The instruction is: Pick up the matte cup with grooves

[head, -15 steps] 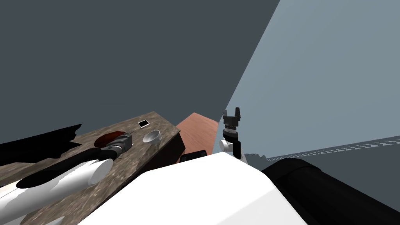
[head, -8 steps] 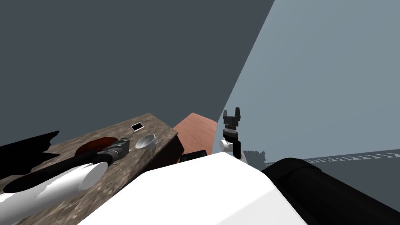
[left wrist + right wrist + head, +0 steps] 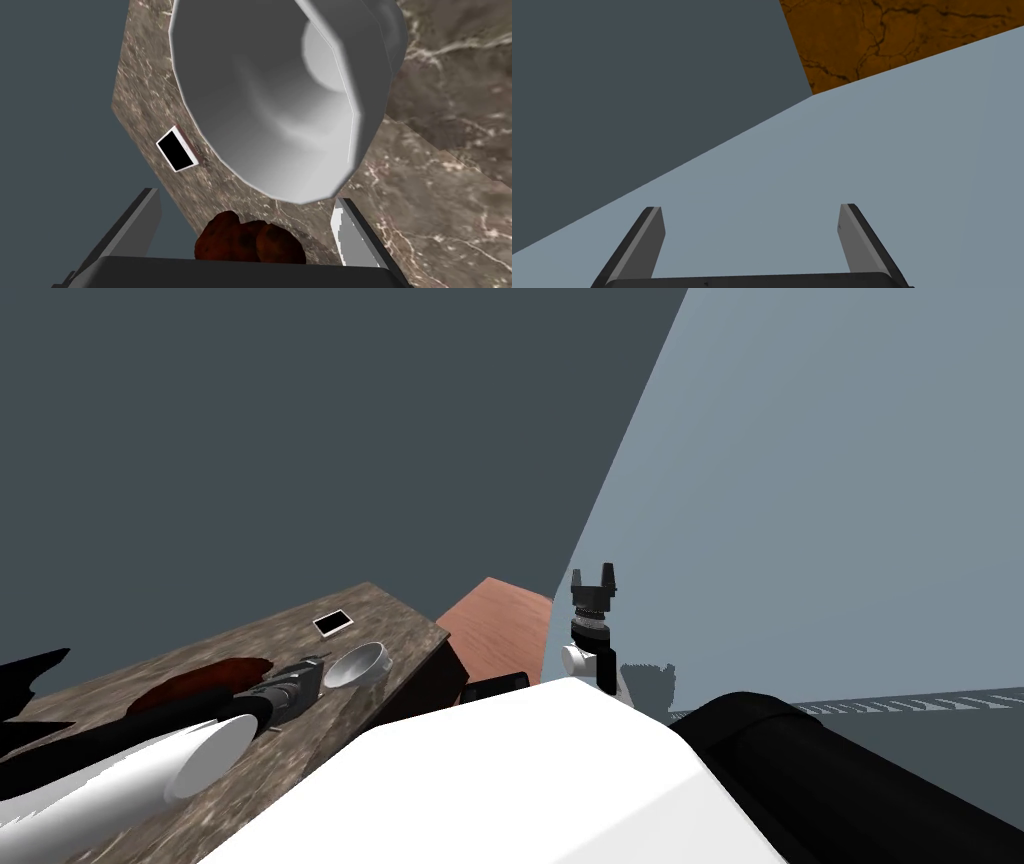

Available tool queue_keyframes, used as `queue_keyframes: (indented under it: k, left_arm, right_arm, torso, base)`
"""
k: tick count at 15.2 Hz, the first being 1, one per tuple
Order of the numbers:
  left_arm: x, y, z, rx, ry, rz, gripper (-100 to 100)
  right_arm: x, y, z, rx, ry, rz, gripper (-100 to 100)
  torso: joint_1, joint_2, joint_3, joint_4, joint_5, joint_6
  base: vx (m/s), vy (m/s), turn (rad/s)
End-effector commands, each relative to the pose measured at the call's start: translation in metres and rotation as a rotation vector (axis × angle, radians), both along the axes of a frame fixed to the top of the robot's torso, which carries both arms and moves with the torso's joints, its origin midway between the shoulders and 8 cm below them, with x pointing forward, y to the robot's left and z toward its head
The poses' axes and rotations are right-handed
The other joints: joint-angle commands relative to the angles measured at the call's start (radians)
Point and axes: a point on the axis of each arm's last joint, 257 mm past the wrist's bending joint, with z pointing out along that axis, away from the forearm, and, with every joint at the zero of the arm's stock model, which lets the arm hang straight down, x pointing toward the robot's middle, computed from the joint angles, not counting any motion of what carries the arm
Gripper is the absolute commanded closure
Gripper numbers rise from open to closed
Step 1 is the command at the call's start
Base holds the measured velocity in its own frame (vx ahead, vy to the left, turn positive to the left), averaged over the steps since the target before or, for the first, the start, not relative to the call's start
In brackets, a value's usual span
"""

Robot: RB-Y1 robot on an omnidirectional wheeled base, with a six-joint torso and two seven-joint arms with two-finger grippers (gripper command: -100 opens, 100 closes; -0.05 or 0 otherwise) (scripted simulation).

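Farthest left on the brown marbled surface (image 3: 120, 688) sits a dark red lumpy thing (image 3: 200, 678). In the left wrist view it shows as reddish-brown lumps (image 3: 250, 242) right above the dark body of my hand. I can't tell what it is.

My left arm (image 3: 150, 768) reaches across the surface, white forearm first and dark hand at the end. The left jaws are wide: the two fingers (image 3: 142, 220) stand far apart and hold nothing.

The cup (image 3: 357, 665) is just beyond them, near the surface's far corner. It is pale grey-white and flares out. Its mouth is turned toward my wrist camera, so I look straight down inside to the round bottom (image 3: 280, 100). Its rim sits just ahead of the fingertips, closer to one of them. I can't tell if that one touches it. The cup is not between the fingers yet.

A small black card with a white border (image 3: 333, 623) lies flat on the surface beside the cup, on the side toward the far edge, apart from it.

Past the surface's corner there is a red-brown patch (image 3: 495, 623), lower than the surface.

Further right, my right arm (image 3: 590, 633) points upward, well clear of the surface. The right jaws are wide too, fingers (image 3: 857, 240) spread with nothing between them.
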Motion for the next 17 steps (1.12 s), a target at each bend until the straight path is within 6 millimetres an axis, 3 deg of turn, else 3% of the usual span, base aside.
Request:
queue_keyframes:
  k: [1,3,4,6,7,9,10,12,13,15,16,17]
  left_arm:
    - [-0.013,-0.002,-0.007,-0.017,0.044,0.014,-100]
    - [-0.017,-0.002,-0.01,-0.023,0.062,0.019,-100]
    - [-0.031,-0.004,-0.014,-0.035,0.094,0.031,-100]
    - [-0.036,-0.005,-0.018,-0.044,0.119,0.038,-100]
    - [-0.051,-0.006,-0.021,-0.055,0.153,0.051,-100]
    - [-0.056,-0.007,-0.025,-0.063,0.175,0.057,-100]
    - [-0.07,-0.009,-0.027,-0.069,0.203,0.069,-100]
    - [-0.076,-0.01,-0.03,-0.079,0.228,0.076,-100]
    - [-0.092,-0.012,-0.032,-0.085,0.264,0.091,-100]
    - [-0.096,-0.013,-0.034,-0.091,0.279,0.096,-100]
    - [-0.112,-0.014,-0.035,-0.093,0.313,0.112,-100]
    - [-0.115,-0.015,-0.036,-0.098,0.327,0.116,-100]
  right_arm:
    - [0.0,0.0,0.0,0.0,0.0,0.0,0]
    - [0.0,0.0,0.0,0.0,0.0,0.0,0]
    - [0.0,0.0,0.0,0.0,0.0,0.0,0]
    - [0.0,0.0,0.0,0.0,0.0,0.0,0]
    - [0.0,0.0,0.0,0.0,0.0,0.0,0]
    - [0.0,0.0,0.0,0.0,0.0,0.0,0]
    - [0.0,0.0,0.0,0.0,0.0,0.0,0]
    - [0.0,0.0,0.0,0.0,0.0,0.0,0]
    - [0.0,0.0,0.0,0.0,0.0,0.0,0]
    - [0.0,0.0,0.0,0.0,0.0,0.0,0]
    - [0.0,0.0,0.0,0.0,0.0,0.0,0]
    - [0.0,0.0,0.0,0.0,0.0,0.0,0]
  torso:
    - [0.0,0.0,0.0,0.0,0.0,0.0]
    - [0.0,0.0,0.0,0.0,0.0,0.0]
    - [0.0,0.001,0.0,0.0,0.0,0.0]
    - [0.0,0.0,0.0,0.0,0.0,0.0]
    - [0.0,0.001,0.0,0.0,0.0,0.0]
    - [0.0,0.0,0.0,0.0,0.0,0.0]
    - [0.0,0.001,0.0,0.0,0.0,0.0]
    - [0.0,0.0,0.0,0.0,0.0,0.0]
    - [0.0,0.001,0.0,0.0,0.0,0.0]
    - [0.0,0.001,0.0,0.0,0.0,0.0]
    - [0.0,0.001,0.001,0.0,0.0,0.0]
    - [0.0,0.001,0.001,0.0,0.0,0.0]
  base:
    - [0.039,0.006,-0.128]
    - [0.025,0.003,-0.021]
    - [0.029,-0.002,-0.101]
    - [0.032,0.005,-0.094]
    - [0.037,0.005,-0.118]
    - [0.03,0.004,-0.079]
    - [0.033,0.004,-0.101]
    - [0.034,0.004,-0.085]
    - [0.033,0.004,-0.103]
    - [0.027,0.003,-0.075]
    - [0.028,0.004,-0.086]
    - [0.033,0.005,-0.107]
